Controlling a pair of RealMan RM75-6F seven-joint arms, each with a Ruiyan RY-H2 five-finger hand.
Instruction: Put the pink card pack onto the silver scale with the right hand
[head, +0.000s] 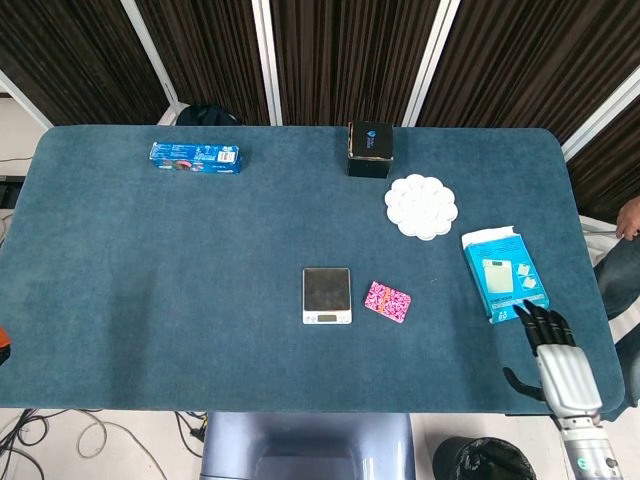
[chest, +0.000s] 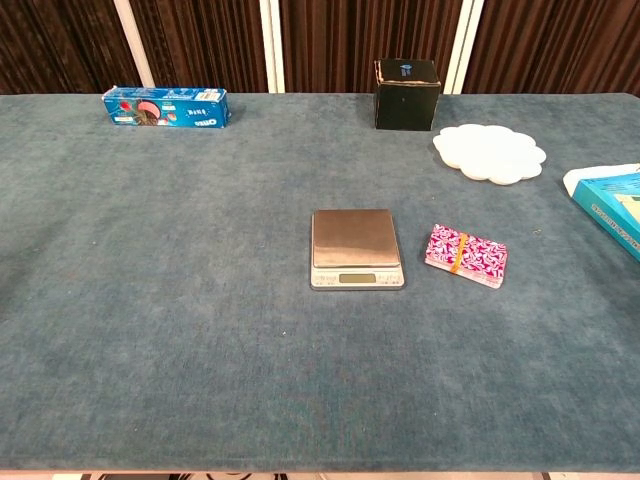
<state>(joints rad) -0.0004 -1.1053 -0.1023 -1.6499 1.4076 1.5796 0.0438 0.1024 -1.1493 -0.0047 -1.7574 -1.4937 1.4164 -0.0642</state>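
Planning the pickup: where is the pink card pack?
In the head view the pink card pack lies flat on the table's middle, just right of the silver scale, not touching it.

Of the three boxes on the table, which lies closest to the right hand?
The light blue scale box, just beyond the right hand at the table's right edge; the black box and cookie box lie along the far side.

You have the pink card pack (chest: 466, 256) lying flat on the worktop, an orange band around it — just right of the silver scale (chest: 356, 248), whose square plate sits bare, display facing you.
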